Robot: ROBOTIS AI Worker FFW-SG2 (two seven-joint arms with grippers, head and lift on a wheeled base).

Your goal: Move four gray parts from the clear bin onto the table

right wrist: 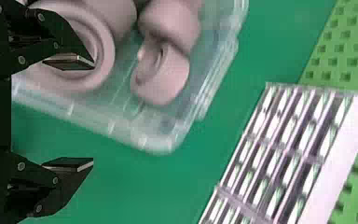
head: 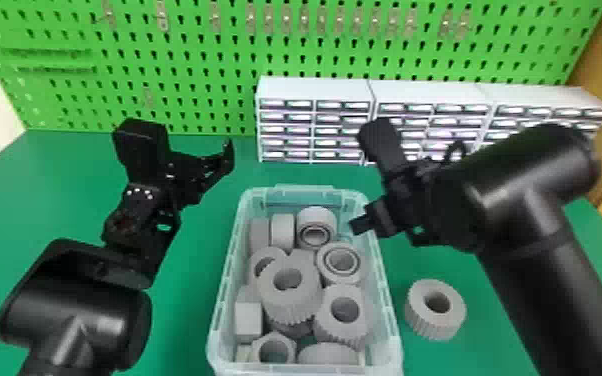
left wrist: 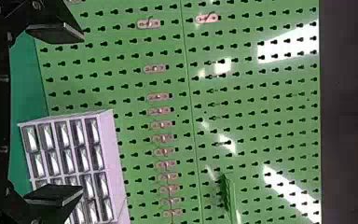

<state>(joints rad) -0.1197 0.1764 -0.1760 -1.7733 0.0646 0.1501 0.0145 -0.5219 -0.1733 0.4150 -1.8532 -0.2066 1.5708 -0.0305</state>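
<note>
Head view: one gray part is sitting on the bench, just beside the clear bin's right side; more gray parts are lying inside. Right gripper is hanging by the bin's right rim, its wrist view showing fingers standing apart, empty. Left gripper is hovering left of the bin; its wrist view is showing spread, empty fingers facing green pegboard and drawers.

a workshop or lab bench, by the look of it: a green pegboard with metal hooks, and white small-parts drawer cabinets standing in front of the pegboard.
</note>
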